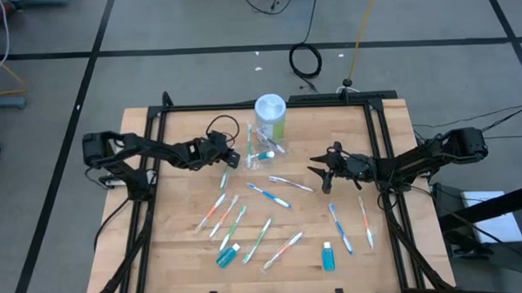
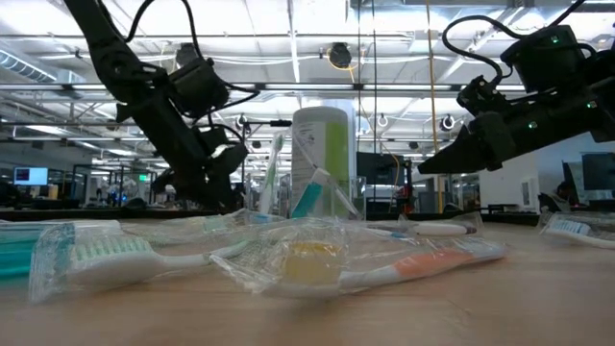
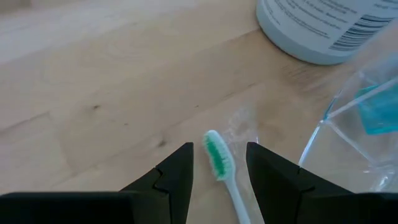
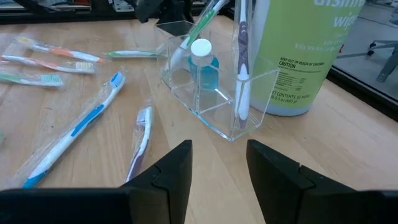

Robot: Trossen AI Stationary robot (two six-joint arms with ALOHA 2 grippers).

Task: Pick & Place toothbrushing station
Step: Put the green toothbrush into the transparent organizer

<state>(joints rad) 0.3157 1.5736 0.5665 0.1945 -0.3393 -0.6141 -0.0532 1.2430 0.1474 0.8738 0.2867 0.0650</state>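
A clear plastic holder (image 1: pixel 263 147) stands on the table in front of a white-and-green canister (image 1: pixel 270 117). It holds a blue tube (image 4: pixel 202 65) and upright toothbrushes (image 4: pixel 242 62). Several pastel toothbrushes (image 1: pixel 269 195) lie spread over the table. Two more blue tubes (image 1: pixel 228 255) (image 1: pixel 327 255) lie near the front edge. My left gripper (image 1: pixel 234 157) is open just left of the holder. Its fingers stand on either side of a green-bristled toothbrush (image 3: pixel 219 158) without visibly touching it. My right gripper (image 1: pixel 317 168) is open and empty to the right of the holder, with the holder ahead of it (image 4: pixel 211 93).
The canister (image 3: pixel 317 28) stands close beyond my left gripper. Wrapped toothbrushes (image 4: pixel 81 124) (image 4: pixel 140 140) lie on the table nearer the front edge than my right gripper and the holder. A black frame (image 1: pixel 268 105) runs round the tabletop. Bare wood shows at the far left of the table (image 1: pixel 178 128).
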